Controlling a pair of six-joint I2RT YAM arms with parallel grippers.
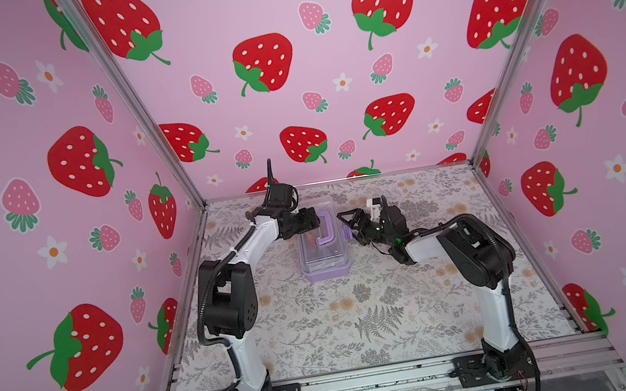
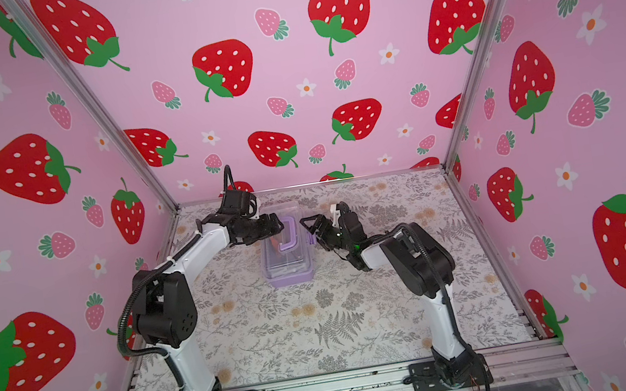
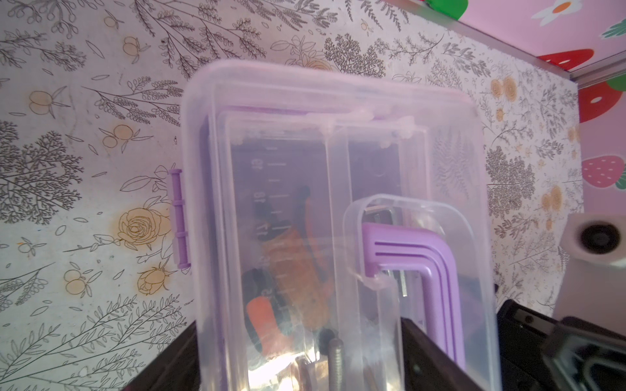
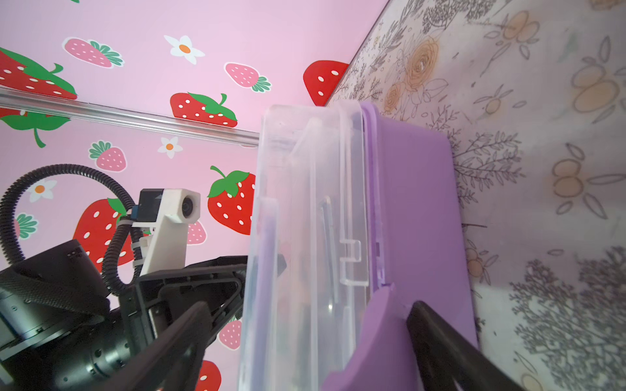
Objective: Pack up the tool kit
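The tool kit point(image 1: 323, 264) point(image 2: 288, 271) lies on the floral table, its clear lid down on the lilac base, the purple handle point(image 3: 423, 257) flat in the lid's recess. Orange-handled pliers point(image 3: 298, 270) show through the lid. My left gripper point(image 1: 311, 222) point(image 3: 298, 321) is open over the case's far end. One of its fingers is beside the lid's edge and the other is by the handle. My right gripper point(image 1: 345, 226) point(image 4: 310, 304) is open at the case's right side. Lid and purple latch point(image 4: 376, 338) sit between its fingers, and one finger point(image 4: 437, 338) rests against the latch.
The floral table point(image 1: 363, 315) is fenced by pink strawberry walls and metal corner posts point(image 1: 498, 93). A purple hinge bar point(image 3: 179, 220) sticks out of the case's left side. The other arm's white wrist camera point(image 4: 176, 210) hangs close above the lid.
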